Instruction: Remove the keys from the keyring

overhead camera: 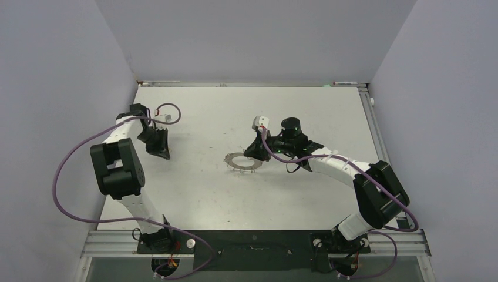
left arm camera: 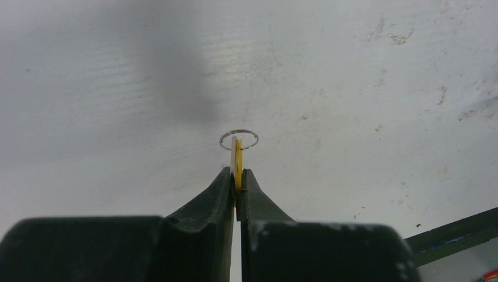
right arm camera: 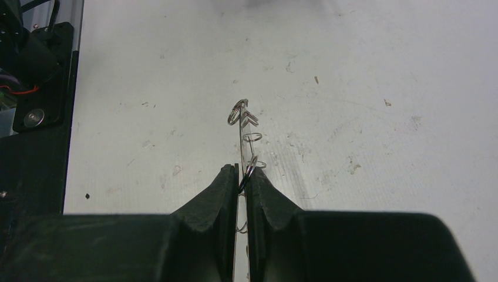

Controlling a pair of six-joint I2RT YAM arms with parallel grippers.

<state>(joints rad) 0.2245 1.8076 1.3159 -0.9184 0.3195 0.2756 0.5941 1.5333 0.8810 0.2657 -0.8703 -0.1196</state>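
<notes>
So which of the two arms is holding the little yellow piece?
The left arm's fingers pinch the yellow key, well apart from the keyring; the right arm's fingers clamp only that grey ring's edge.

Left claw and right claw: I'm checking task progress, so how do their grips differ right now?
The left claw pinches a small yellow key carrying one wire loop; the right claw pinches the grey keyring edge-on, with several loops on it. The left claw hangs over the left of the table, apart from the keyring; the right claw is at its rim. Both are shut on thin things at their tips.
</notes>
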